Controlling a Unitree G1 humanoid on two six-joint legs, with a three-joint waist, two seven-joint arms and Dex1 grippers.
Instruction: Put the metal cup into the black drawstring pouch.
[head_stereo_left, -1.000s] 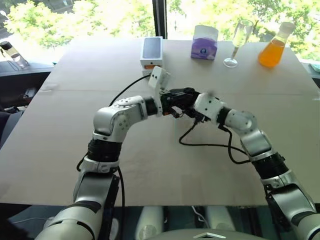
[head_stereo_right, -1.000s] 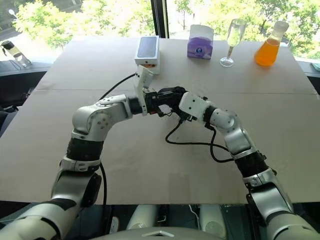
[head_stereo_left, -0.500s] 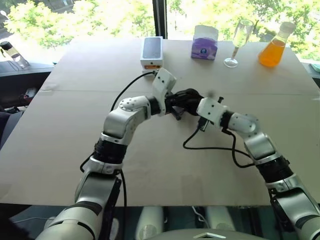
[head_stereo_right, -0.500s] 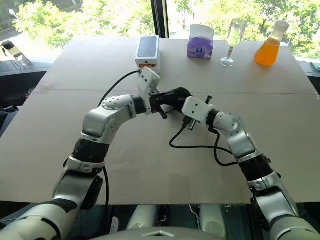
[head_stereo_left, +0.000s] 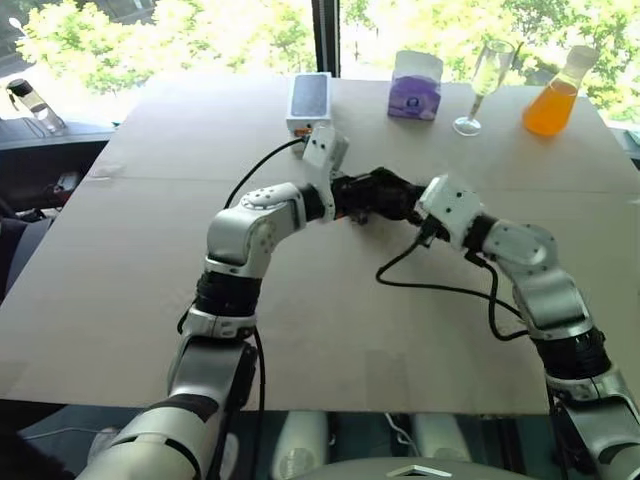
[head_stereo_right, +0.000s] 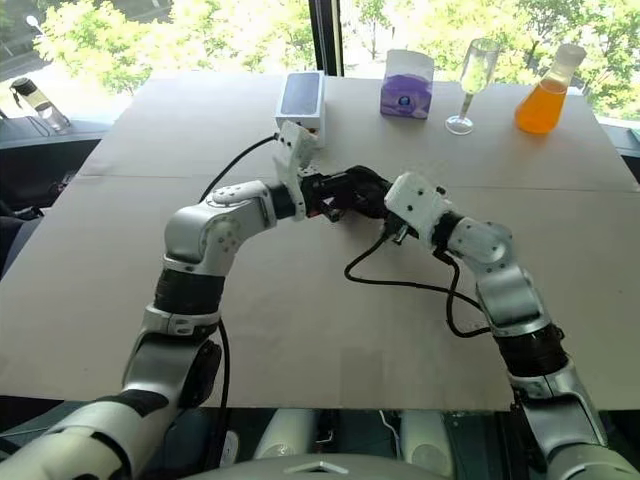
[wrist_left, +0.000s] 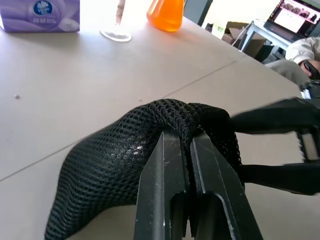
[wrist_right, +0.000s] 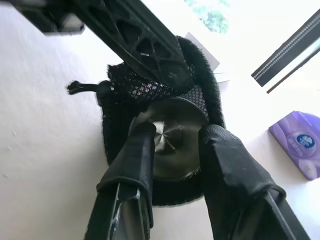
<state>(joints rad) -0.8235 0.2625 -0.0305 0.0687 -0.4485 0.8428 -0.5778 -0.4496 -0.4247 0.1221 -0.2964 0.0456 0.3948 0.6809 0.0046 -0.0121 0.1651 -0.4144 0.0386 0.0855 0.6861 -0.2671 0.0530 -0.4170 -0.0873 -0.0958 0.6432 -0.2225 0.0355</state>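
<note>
metal cup (wrist_right: 172, 137): shiny steel base | inside black drawstring pouch (wrist_left: 130, 155): black mesh

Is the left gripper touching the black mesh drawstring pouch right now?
Touching. The left wrist view shows the left gripper with its two black fingers shut on a fold of the black mesh drawstring pouch, the fabric pinched between them and draped over their tips.

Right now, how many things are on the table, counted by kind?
Pouch: 0, the black drawstring pouch is held above the table
Cup: 0, the metal cup is in the held pouch
Boxes: 2, white phone box, purple tissue box
Glassware: 2, stemmed glass, orange flask
Total: 4
</note>
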